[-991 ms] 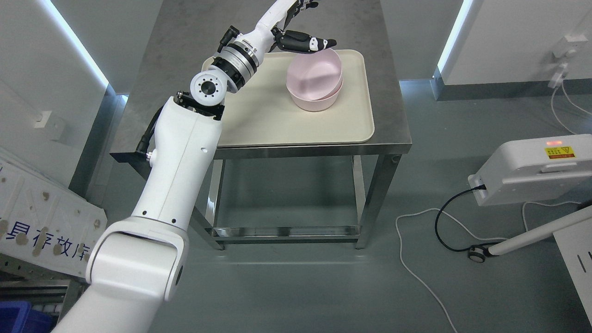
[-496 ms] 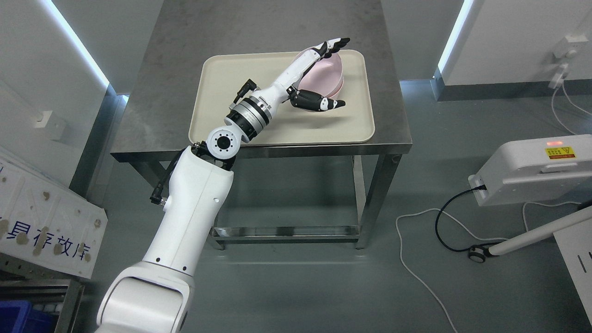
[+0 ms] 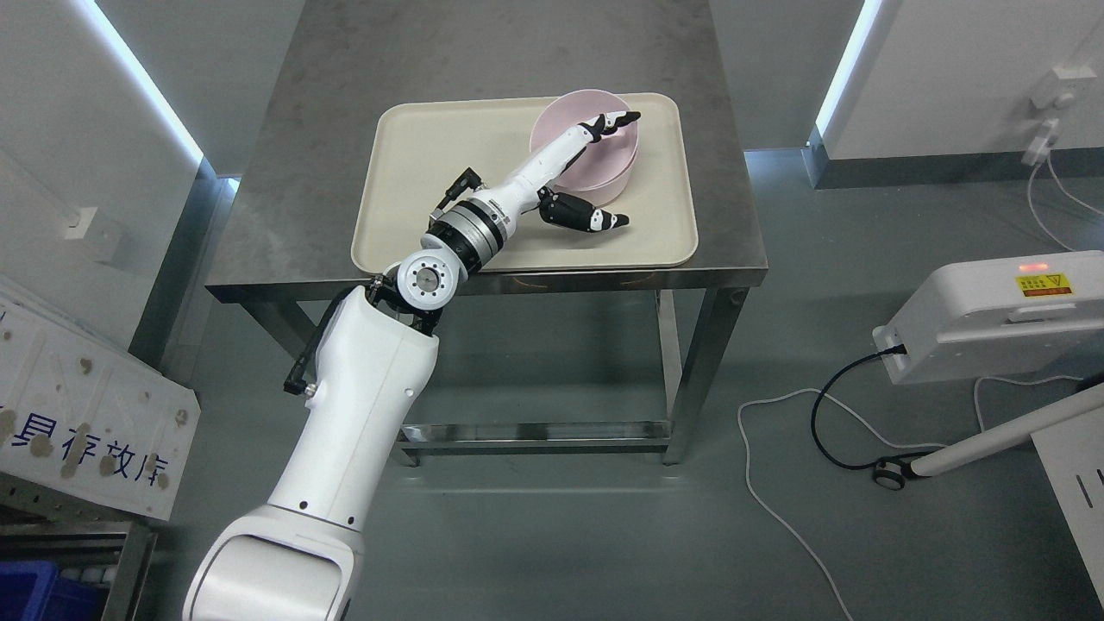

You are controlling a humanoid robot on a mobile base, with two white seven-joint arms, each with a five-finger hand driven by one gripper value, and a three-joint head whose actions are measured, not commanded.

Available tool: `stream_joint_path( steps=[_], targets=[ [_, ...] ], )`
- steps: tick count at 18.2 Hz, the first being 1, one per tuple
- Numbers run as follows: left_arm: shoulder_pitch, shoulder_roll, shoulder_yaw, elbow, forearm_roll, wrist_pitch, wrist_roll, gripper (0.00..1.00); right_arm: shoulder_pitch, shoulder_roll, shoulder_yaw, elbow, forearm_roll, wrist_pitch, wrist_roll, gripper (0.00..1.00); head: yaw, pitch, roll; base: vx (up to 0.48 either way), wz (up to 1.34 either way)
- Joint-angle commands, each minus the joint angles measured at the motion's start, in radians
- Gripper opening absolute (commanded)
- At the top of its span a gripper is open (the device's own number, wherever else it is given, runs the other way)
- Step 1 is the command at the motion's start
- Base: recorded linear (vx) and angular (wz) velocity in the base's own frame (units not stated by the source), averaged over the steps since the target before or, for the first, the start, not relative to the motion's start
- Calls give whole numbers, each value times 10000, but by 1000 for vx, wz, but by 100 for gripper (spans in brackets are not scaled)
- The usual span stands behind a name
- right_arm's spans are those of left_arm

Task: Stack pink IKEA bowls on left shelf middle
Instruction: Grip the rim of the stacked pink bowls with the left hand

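We can read little writing here: a white panel leaning at the near left carries large blue characters, cut off by the picture's edge, and the white machine at the right has a small yellow warning label whose print is too small for us to make out, with a red light glowing just above it. A blue crate shows only as a corner at the near left edge. On the pink bowl we see no brand mark, and we cannot tell whether it is one bowl or several nested, since only one rim and wall show clearly and the arm covers part of it. The bowl stands at the far right of a cream tray, which rests on the grey metal surface. The left robot hand reaches to it from the near left: its long fingers stretch out over the bowl's opening, towards the far rim, while the thumb lies outside the bowl against or just beside its near wall, low over the tray. The robot hand is thus spread wide across the near wall, with the rim between fingers and thumb, and we cannot tell whether it presses on the bowl. A white cable and a black cable trail over the floor at the near right, and a white bar cuts in from the right edge.
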Motion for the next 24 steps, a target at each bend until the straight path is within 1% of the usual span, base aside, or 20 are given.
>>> stream_joint_path(
  steps=[1, 4, 7, 11, 13, 16, 18, 19, 21, 24],
  targets=[
    [-99, 591, 204, -634, -381, 59, -24, 85, 0, -174, -46, -175, -15, 6, -2, 100, 0, 0, 0, 0, 0],
    [-145, 776, 97, -1049, -656, 105, -85, 79, 0, -174, -46, -175, -15, 6, -2, 100, 0, 0, 0, 0, 0],
    [-145, 746, 81, -1249, -1055, 105, -758, 76, 0, -174, -46, -175, -15, 6, -2, 100, 0, 0, 0, 0, 0],
    [-130, 746, 81, -1418, -1607, 105, -1556, 68, 0, -174, -46, -175, -15, 6, -2, 100, 0, 0, 0, 0, 0],
    [-251, 730, 81, -1433, -1792, 105, -1589, 65, 0, -174, -46, -175, -15, 6, -2, 100, 0, 0, 0, 0, 0],
    [-436, 746, 96, -1418, -1808, 90, -1589, 52, 0, -174, -46, -175, -15, 6, -2, 100, 0, 0, 0, 0, 0],
    [-666, 761, 81, -1418, -1868, 75, -1604, 47, 0, -174, -46, -175, -15, 6, -2, 100, 0, 0, 0, 0, 0],
    [-773, 791, 66, -1388, -2158, 75, -1604, 46, 0, -174, -46, -175, -15, 6, -2, 100, 0, 0, 0, 0, 0],
    [-774, 792, 65, -1326, -3123, 59, -1619, 49, 0, -174, -46, -175, -15, 6, -2, 100, 0, 0, 0, 0, 0],
    [-545, 837, 35, -1326, -3449, 59, -1894, 51, 0, -174, -46, -175, -15, 6, -2, 100, 0, 0, 0, 0, 0]
  ],
)
